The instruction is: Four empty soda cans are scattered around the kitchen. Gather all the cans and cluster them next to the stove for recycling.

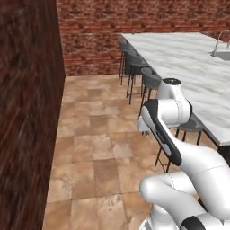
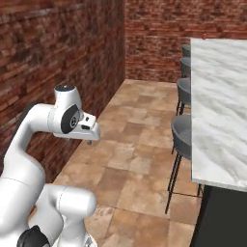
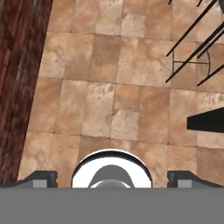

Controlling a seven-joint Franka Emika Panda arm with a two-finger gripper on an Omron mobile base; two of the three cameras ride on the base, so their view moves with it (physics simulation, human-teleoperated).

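A tiny red speck point(image 1: 133, 31) at the tabletop's point(image 1: 188, 67) far edge, well beyond the hand point(image 3: 111, 177), is too small to be identified. The faucet point(image 1: 220, 42) is cut by the picture's edge. The stools point(image 1: 150, 81) are partly hidden under the tabletop.

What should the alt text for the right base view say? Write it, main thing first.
A white robot arm folds up at lower left beside a red brick wall, over a tan tiled floor. A marble counter runs along the right with grey stools tucked under its edge, and a tiny red object sits at the far end.
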